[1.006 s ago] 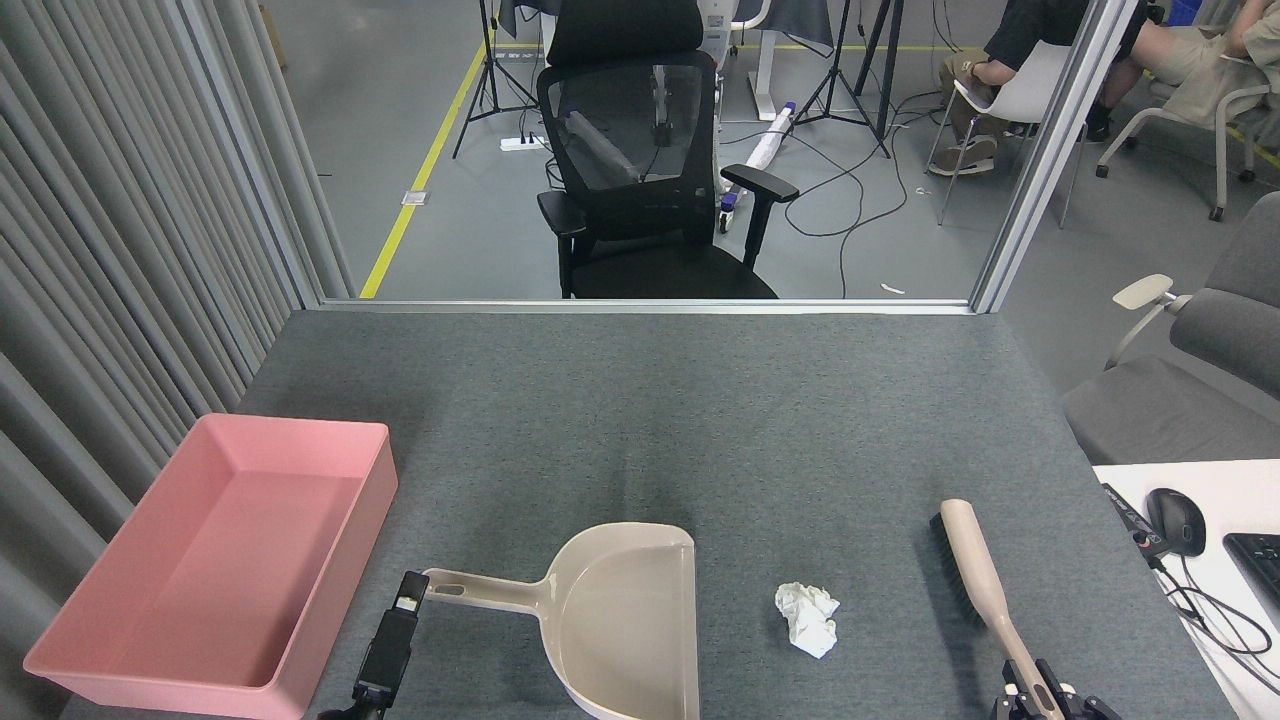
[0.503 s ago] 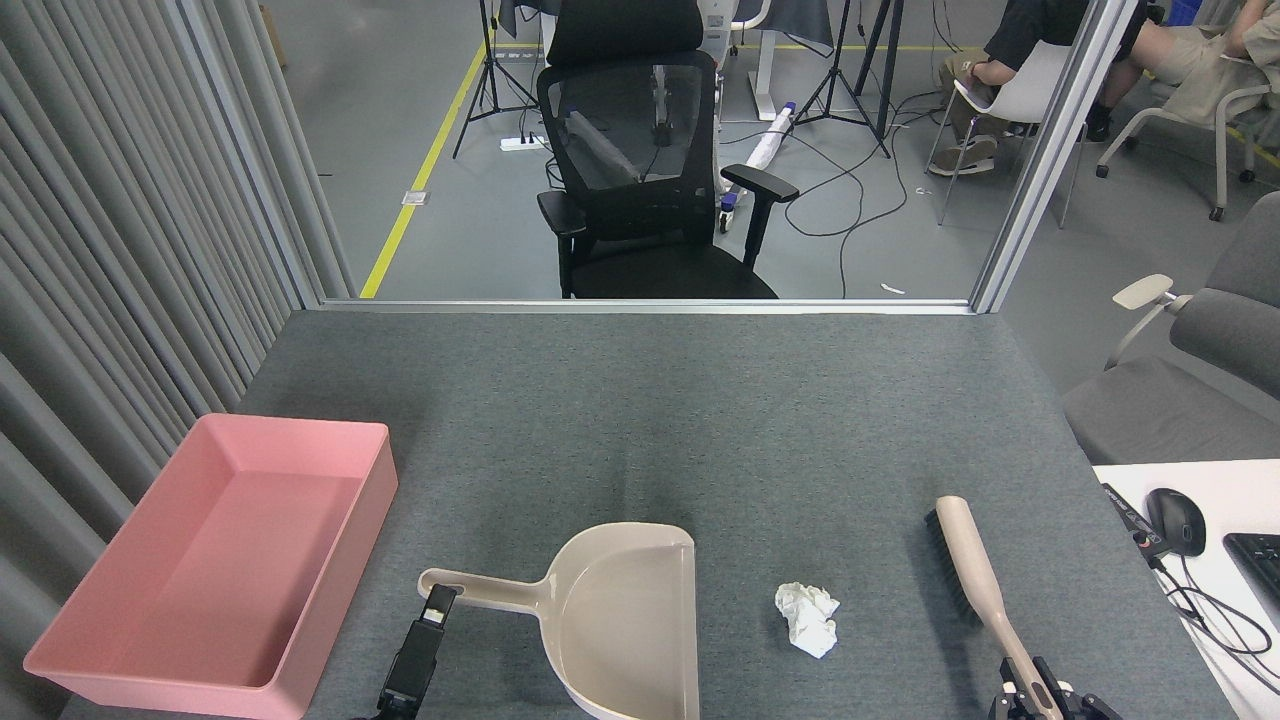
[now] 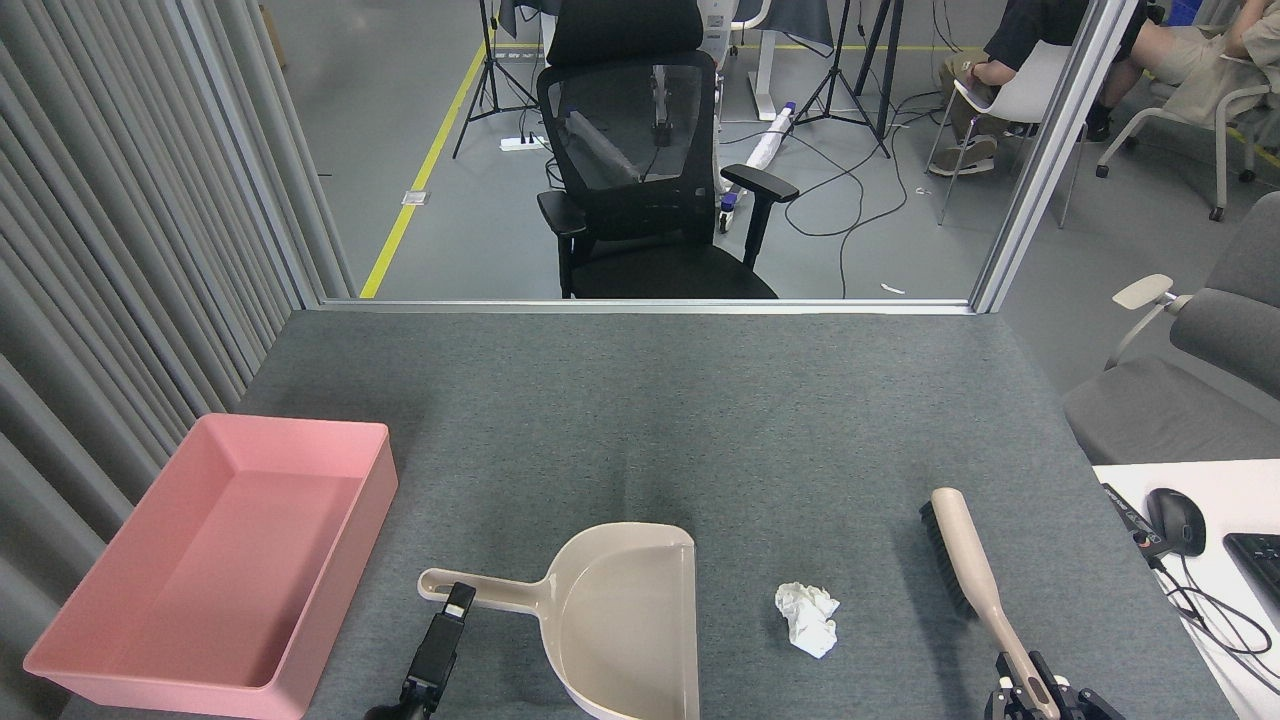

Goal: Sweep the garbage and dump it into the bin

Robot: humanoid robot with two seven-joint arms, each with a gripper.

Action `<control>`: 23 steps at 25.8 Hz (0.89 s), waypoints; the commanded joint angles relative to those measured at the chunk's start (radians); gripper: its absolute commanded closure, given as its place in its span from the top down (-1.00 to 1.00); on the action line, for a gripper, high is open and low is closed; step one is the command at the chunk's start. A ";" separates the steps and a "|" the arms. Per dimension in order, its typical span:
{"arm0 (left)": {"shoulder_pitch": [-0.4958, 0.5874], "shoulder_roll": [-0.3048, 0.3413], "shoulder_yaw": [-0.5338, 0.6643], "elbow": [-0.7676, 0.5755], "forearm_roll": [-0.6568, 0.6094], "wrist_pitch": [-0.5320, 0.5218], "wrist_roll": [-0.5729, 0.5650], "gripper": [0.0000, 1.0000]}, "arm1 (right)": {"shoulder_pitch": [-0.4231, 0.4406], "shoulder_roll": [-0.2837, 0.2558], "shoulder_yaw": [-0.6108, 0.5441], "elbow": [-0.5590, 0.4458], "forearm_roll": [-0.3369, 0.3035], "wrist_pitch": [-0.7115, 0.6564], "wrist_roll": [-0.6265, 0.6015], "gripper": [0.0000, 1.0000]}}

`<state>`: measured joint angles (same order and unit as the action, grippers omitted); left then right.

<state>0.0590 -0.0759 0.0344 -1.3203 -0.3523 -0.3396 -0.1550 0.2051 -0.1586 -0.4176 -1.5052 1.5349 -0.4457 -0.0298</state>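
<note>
The garbage [image 3: 808, 618] is one crumpled white wad lying on the grey table, between the beige dustpan [image 3: 625, 620] and the brush [image 3: 958, 550]. The dustpan lies flat with its handle [image 3: 480, 588] pointing left. My left gripper [image 3: 459, 598] comes up from the bottom edge, with its dark tip at the handle's near side; it is seen edge-on, so its state is unclear. My right gripper [image 3: 1028, 688] is shut on the brush's handle at the bottom right. The pink bin [image 3: 290, 426] stands at the left with nothing in it.
A black office chair [image 3: 640, 170] stands beyond the table's far edge. At the right is a white desk with a mouse [image 3: 1175, 520] and a keyboard [image 3: 1258, 560]. A grey slatted wall [image 3: 120, 250] runs along the left. People sit at the far right.
My left gripper has moved right, from beside the handle's end to the handle's near side. The brush in my right gripper has shifted slightly up and left.
</note>
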 commanded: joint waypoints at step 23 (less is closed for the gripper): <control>-0.160 0.001 0.001 0.187 -0.020 -0.015 -0.121 0.05 | 0.010 0.008 -0.004 -0.004 -0.038 -0.004 -0.021 -0.65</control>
<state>-0.1005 -0.0775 0.0228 -1.1336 -0.3725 -0.3475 -0.2565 0.2147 -0.1537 -0.4222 -1.5087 1.4978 -0.4494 -0.0488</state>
